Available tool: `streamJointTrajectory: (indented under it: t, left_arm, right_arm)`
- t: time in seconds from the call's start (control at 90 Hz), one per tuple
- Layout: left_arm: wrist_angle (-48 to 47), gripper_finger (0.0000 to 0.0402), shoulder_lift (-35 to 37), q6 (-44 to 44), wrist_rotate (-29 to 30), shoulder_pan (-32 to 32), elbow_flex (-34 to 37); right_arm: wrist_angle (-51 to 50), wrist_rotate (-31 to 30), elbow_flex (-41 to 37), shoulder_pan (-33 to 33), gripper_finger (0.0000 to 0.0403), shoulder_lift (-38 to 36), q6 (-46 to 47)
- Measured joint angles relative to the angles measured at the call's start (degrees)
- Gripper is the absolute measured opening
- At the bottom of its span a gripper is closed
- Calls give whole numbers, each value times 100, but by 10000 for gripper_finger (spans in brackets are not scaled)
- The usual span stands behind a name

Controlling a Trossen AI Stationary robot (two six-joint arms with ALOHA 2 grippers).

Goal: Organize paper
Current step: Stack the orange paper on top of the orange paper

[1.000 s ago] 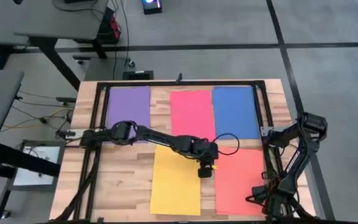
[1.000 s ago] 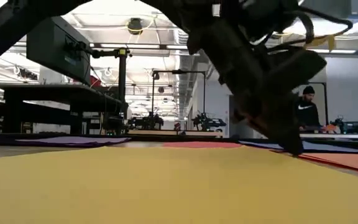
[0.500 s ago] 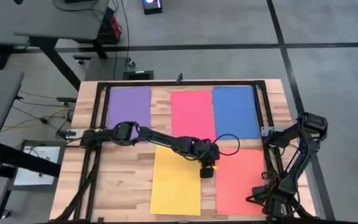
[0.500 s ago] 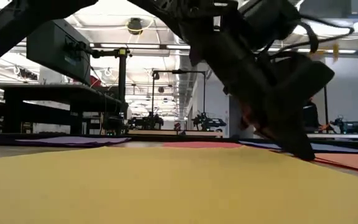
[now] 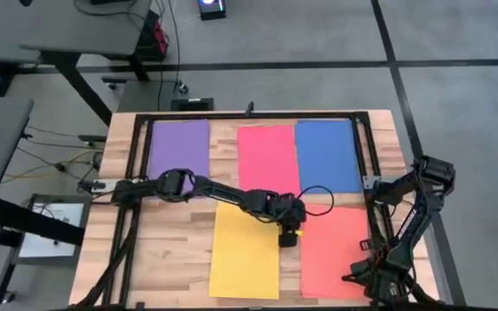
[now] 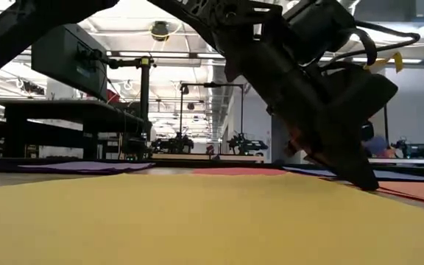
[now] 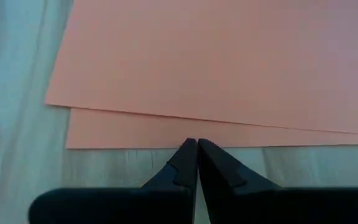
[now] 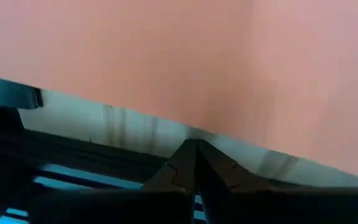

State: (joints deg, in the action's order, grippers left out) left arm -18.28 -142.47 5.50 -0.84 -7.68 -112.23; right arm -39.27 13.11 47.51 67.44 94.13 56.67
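Five coloured paper sheets lie flat on the wooden table: purple, red and blue in the far row, yellow and orange in the near row. The orange one is two sheets stacked slightly askew. My left gripper is shut, its tips down in the gap between the yellow and orange sheets, at the orange sheets' left edge. My right gripper is shut and low at the orange sheets' right edge, by the black frame. My left gripper comes down slanting from the table's left, its shut fingertips on the bare wood at the left edge of the lower orange sheet. Whether they touch the paper I cannot tell. My right gripper's shut tips meet the orange sheet's right edge; whether they touch it I cannot tell.
A black metal frame runs around the work area, and its right rail stands close to the orange sheets. Bare wood shows between the sheets. Beyond the table are workbenches, and a person shows far back.
My left gripper, still shut, has slid a little along the table toward the right edge, from the yellow sheet's side up to the orange sheets' left edge. The sheets lie as before.
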Motion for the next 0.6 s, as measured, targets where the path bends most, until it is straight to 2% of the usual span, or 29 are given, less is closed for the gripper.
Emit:
streamJointTrajectory:
  t: [0.211,0.6]
  left_arm:
    - [18,0,-4,-5,4,2,1]
    - [32,0,-7,6,13,0,5]
  right_arm:
    - [13,-94,0,-15,0,-2,-583]
    - [91,-88,4,-387,0,5,-892]
